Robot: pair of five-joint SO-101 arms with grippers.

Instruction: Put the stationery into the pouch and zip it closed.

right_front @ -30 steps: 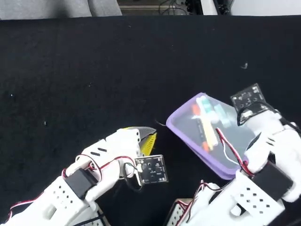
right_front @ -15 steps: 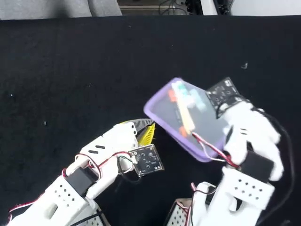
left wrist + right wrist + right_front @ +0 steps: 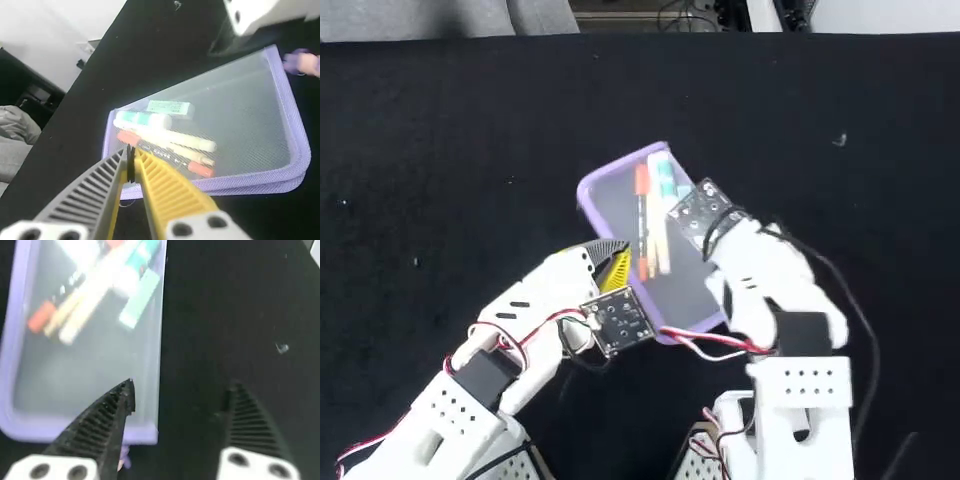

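Observation:
A see-through pouch (image 3: 616,200) with a purple rim lies flat on the black table, holding pens (image 3: 651,222) and a green eraser. My left gripper (image 3: 611,264) is shut, its grey and yellow fingertips over the pouch's near edge by the red pen (image 3: 165,156). In the left wrist view the gripper (image 3: 129,151) pinches nothing I can make out. My right gripper (image 3: 179,392) is open, one black finger (image 3: 112,407) over the pouch (image 3: 75,365), the other over bare table. The purple zip pull (image 3: 304,62) lies at the pouch's corner under the right arm.
The black tabletop (image 3: 440,140) stretches wide to the left and beyond the pouch. A small pale speck (image 3: 838,140) lies at the far right. Past the table's far edge are grey cloth (image 3: 470,15) and cables.
The right arm swung left and away, and the pouch slid and turned with it, ending by the left gripper. The left arm shifted slightly left and away.

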